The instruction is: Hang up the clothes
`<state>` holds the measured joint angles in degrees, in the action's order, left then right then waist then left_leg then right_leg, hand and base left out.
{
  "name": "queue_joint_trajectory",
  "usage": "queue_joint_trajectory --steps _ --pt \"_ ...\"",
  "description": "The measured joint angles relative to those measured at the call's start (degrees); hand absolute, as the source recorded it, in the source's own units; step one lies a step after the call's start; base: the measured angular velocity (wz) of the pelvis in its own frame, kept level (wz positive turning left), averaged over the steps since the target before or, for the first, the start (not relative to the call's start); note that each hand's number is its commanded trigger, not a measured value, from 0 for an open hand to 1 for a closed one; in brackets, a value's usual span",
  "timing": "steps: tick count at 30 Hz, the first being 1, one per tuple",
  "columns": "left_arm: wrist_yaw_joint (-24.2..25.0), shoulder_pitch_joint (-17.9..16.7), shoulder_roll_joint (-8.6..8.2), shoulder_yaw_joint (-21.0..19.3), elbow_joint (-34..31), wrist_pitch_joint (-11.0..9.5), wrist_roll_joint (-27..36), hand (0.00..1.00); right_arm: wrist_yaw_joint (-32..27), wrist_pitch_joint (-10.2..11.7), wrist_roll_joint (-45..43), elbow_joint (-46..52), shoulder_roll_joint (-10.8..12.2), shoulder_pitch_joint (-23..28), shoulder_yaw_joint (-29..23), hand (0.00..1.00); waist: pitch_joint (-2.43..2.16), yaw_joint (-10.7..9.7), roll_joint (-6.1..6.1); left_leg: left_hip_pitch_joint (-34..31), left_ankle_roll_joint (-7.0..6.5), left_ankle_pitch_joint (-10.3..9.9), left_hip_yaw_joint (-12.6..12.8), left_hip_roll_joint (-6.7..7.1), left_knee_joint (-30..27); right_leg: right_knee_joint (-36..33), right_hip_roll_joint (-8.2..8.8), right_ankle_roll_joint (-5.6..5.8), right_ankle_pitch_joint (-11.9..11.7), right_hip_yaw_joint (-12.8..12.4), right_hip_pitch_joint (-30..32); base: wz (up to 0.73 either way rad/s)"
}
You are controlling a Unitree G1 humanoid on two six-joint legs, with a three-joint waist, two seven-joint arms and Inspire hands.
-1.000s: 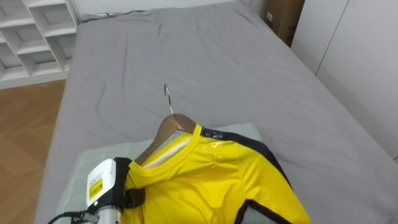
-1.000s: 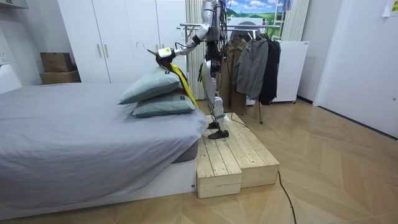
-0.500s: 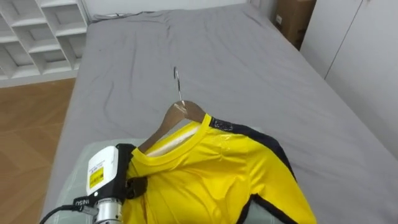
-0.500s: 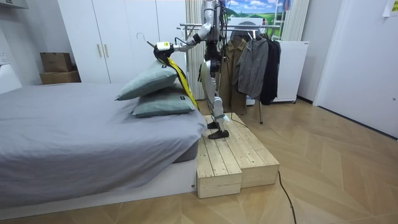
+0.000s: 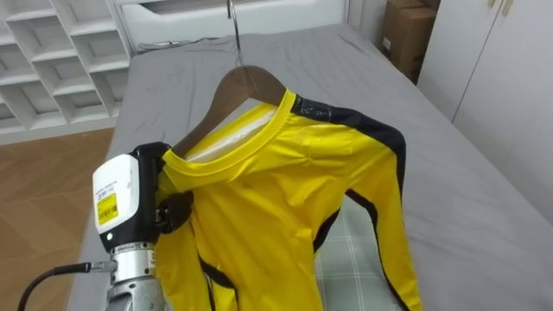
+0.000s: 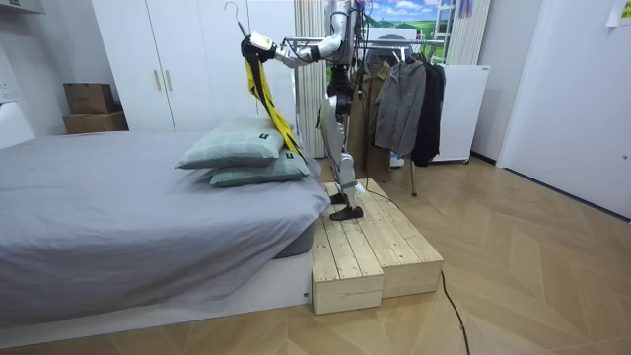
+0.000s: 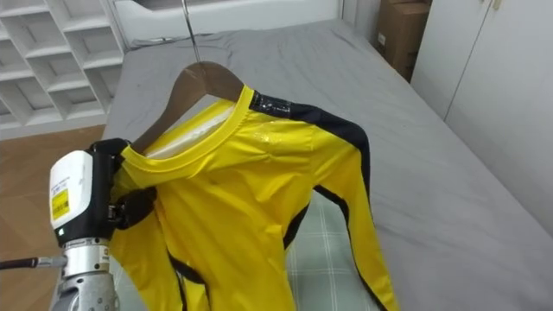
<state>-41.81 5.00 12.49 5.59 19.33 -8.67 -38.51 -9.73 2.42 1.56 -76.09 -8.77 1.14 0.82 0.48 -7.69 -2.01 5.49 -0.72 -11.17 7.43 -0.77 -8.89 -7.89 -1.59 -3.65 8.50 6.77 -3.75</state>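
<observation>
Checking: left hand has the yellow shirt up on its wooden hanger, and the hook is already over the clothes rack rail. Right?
Not quite. The hook catches nothing: in the room view it stands in free air above the pillows, with the clothes rack on the robot's other side. The rest holds: the left hand has the yellow shirt up on its wooden hanger.

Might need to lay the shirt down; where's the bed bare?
Bare: the whole bed beyond the pillows, between the shelves and the wardrobe. Crowded: the near end, where the pillows lie under the hanging shirt.
</observation>
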Motion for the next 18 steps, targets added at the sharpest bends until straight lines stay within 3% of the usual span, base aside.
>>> queue_joint_trajectory --steps 9,11,15,18 --pt "-5.39 -1.78 0.33 0.01 0.96 0.82 0.7 1.0 -13.45 -0.75 -9.18 5.14 -2.25 -0.76 -2.54 0.0 -0.17 0.53 -0.05 -0.08 -0.42 0.26 0.21 0.43 -0.43 -1.06 0.39 0.17 0.08 -0.39 0.76 -0.03" --pt "-5.4 -2.26 0.32 0.18 0.96 1.31 0.68 1.0 -17.26 -0.69 -10.7 9.3 -2.41 -1.29 -3.36 0.0 -0.18 0.7 0.37 -0.44 -0.42 0.26 0.23 0.43 -0.55 -0.97 0.38 0.18 0.09 -0.33 1.09 0.0" --pt "-5.39 -2.25 0.32 0.29 0.88 2.41 -0.41 1.0 -21.94 -0.58 -13.67 13.4 -2.46 -2.27 -4.64 0.0 -0.74 1.79 1.23 -1.0 -0.41 0.26 0.25 0.33 -0.62 -1.05 0.32 0.16 0.07 -0.34 1.49 0.0" --pt "-5.23 -2.25 0.32 0.15 0.21 4.02 -2.33 1.0 -23.89 -0.87 -16.24 18.44 -2.61 -1.87 -4.66 0.0 -0.75 2.36 1.47 -0.78 -0.41 0.25 0.25 0.18 -0.59 -2.16 0.33 0.11 0.02 -0.11 1.57 0.01"
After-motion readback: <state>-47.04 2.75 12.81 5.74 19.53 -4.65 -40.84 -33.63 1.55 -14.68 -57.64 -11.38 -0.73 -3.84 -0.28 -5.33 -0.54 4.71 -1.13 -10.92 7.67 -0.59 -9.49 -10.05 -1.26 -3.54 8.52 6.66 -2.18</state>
